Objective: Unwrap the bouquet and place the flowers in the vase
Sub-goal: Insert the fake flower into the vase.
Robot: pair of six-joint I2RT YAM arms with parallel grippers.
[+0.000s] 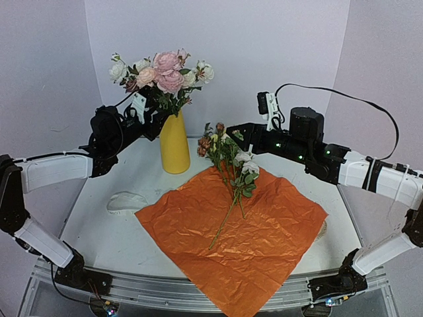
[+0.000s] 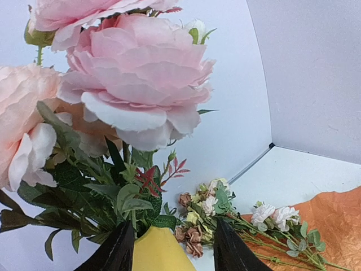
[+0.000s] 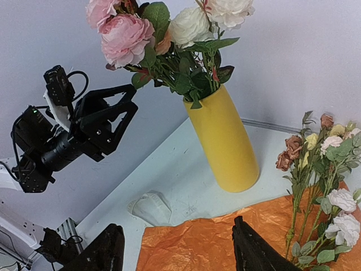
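Small flowers lay unwrapped on the orange sheet while roses filled the vase.

The flowers point(image 1: 231, 173) lay across the spread, crinkled paper point(image 1: 264, 244), heads toward the back just right of the yellow vase point(image 1: 174, 148), stems pointing to the near edge. A big bunch of white and pink roses point(image 1: 162, 72) crowded the vase's mouth. The left gripper point(image 2: 173, 226) hung beside the rose stems near the rim, jaws spread, gripping nothing. The right gripper point(image 3: 176, 226) hovered over the paper's back corner beside the small blooms, jaws wide apart and empty. A cream ribbon point(image 1: 125, 201) lay on the table point(image 1: 99, 224) left of the paper.
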